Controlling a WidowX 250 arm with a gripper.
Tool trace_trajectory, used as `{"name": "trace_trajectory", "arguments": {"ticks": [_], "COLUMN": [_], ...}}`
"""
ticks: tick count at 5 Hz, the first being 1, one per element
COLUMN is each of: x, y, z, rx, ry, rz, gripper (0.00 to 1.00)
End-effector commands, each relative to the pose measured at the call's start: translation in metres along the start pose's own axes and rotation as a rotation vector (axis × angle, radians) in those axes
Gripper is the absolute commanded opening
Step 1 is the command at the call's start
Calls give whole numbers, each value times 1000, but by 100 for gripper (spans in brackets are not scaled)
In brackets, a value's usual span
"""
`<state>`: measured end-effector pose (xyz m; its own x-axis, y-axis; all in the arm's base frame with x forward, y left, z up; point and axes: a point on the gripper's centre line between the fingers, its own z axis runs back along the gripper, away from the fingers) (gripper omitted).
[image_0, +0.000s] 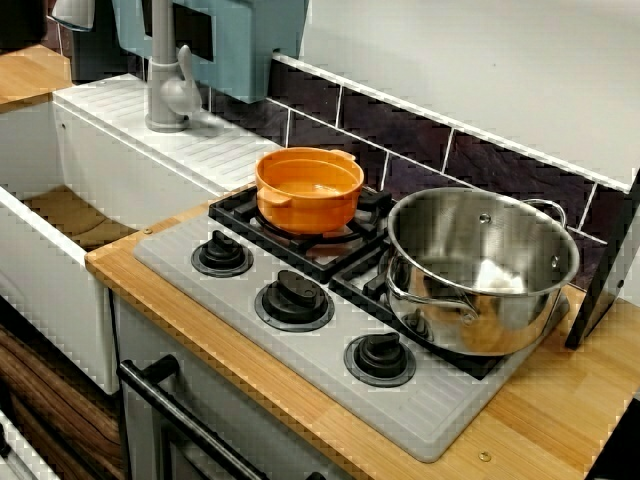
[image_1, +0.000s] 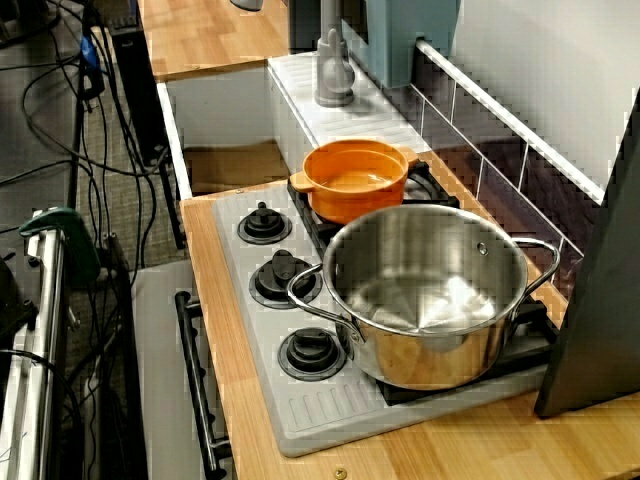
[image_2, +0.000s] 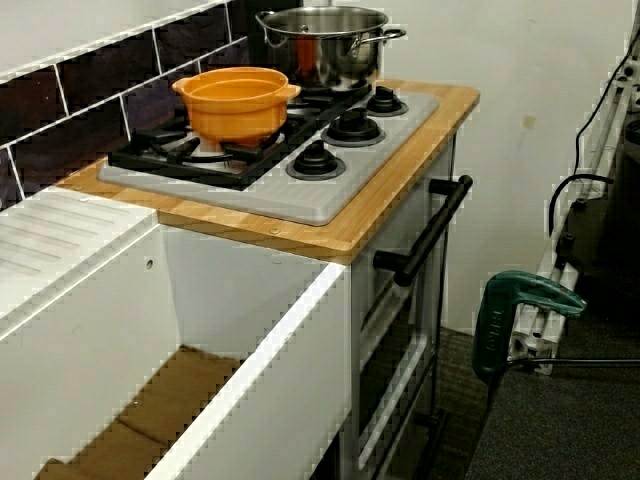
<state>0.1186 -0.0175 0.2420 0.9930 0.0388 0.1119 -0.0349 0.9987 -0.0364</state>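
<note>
No gripper or arm appears in any of the three views. An orange pot (image_0: 308, 188) with two small handles stands empty on the back left burner of a toy stove (image_0: 440, 410). It shows again in the view along the counter (image_1: 355, 178) and in the view from the sink side (image_2: 238, 100). A larger steel pot (image_0: 480, 265) stands on the right burner, close beside the orange one (image_1: 430, 290) (image_2: 325, 40). Something pale lies in its bottom (image_1: 450, 300); I cannot tell what it is.
Three black knobs (image_0: 294, 297) line the stove's front. A grey faucet (image_0: 170, 85) stands behind the white sink (image_0: 60, 215) on the left. A dark slanted panel (image_0: 605, 260) leans at the counter's right end. An oven handle (image_2: 430, 235), a green clamp (image_2: 520, 310) and cables (image_1: 90, 150) lie in front.
</note>
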Motion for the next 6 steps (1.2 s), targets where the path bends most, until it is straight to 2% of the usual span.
{"name": "trace_trajectory", "arguments": {"ticks": [1, 2, 3, 4, 6], "x": [71, 108, 124, 143, 167], "y": [11, 22, 29, 43, 57], "z": [-27, -42, -48, -52, -56], "rx": [133, 212, 272, 282, 211], "ry": [25, 91, 50, -15, -217], "rz": [126, 28, 8, -133, -374], "gripper": [100, 100, 100, 100, 100]}}
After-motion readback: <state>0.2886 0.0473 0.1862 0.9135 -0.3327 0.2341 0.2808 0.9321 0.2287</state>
